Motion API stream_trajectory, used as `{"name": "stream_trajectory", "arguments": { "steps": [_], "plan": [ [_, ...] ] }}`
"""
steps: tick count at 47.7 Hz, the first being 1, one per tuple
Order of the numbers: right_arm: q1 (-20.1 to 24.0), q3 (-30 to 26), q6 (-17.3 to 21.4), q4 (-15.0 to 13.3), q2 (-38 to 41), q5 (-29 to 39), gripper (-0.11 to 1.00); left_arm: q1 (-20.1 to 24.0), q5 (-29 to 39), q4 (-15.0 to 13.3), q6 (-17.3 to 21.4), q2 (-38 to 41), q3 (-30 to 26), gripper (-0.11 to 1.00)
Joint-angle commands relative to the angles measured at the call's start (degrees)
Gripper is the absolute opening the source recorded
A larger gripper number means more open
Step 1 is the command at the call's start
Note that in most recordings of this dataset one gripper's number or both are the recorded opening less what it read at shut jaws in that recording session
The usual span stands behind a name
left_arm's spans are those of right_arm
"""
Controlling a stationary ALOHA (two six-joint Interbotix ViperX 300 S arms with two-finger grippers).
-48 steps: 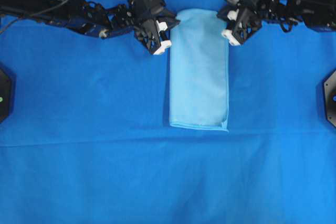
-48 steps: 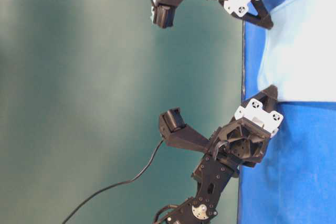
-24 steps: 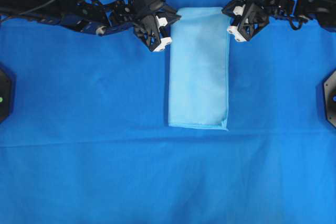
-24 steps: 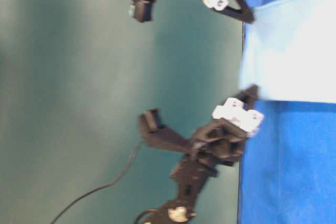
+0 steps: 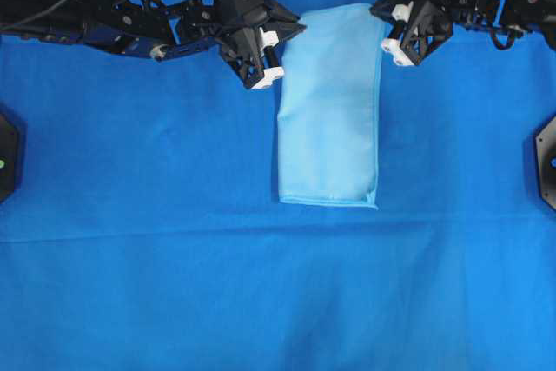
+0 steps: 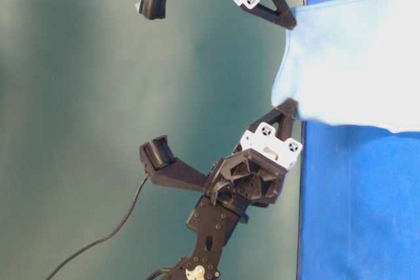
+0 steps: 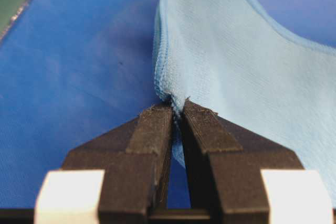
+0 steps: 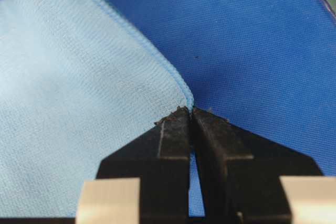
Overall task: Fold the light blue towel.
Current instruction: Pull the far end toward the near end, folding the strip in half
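The light blue towel lies as a long folded strip on the deep blue cloth, its near folded edge flat. Its far end is raised off the table, as the table-level view shows at the towel. My left gripper is shut on the towel's far left corner, which is pinched between the fingertips of the left gripper in its wrist view. My right gripper is shut on the far right corner, with the hem caught at the tips of the right gripper. In the table-level view the left gripper and the right gripper hold the lifted edge taut.
A large royal-blue cloth covers the whole table. Black fixtures sit at the left edge and the right edge. A dark green wall stands behind the arms, beyond the table's far edge.
Both grippers have risen with the towel's far corners, lifting that end off the table. The towel's near edge has stayed flat but slid a little toward the far side.
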Motion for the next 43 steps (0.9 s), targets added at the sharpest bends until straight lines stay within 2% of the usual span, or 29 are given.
{"name": "stream_trajectory", "arguments": {
  "steps": [1,10,18,28,35,43],
  "plan": [
    [0.7,-0.7,0.0,0.1,-2.2,0.0,0.03,-1.1,-0.3,-0.1,0.2,-2.5,0.0,0.03],
    [4.8,-0.3,0.3,0.1,-6.7,4.3,0.03,-3.9,-0.3,-0.1,0.5,-4.7,2.1,0.03],
    [12.6,1.5,1.6,0.9,-10.4,9.1,0.03,-8.3,-0.3,-0.1,0.7,-6.8,4.0,0.03],
    [22.0,3.6,6.0,2.9,-11.8,12.2,0.03,-15.5,-0.3,0.0,0.6,-7.3,6.3,0.03],
    [27.9,3.8,9.4,3.1,-11.1,13.3,0.03,-19.8,-0.3,-0.1,-0.6,-7.4,7.6,0.03],
    [32.1,3.8,13.3,3.1,-8.5,13.1,0.03,-23.6,-0.3,-0.3,-0.9,-6.9,8.9,0.03]
  ]
}}
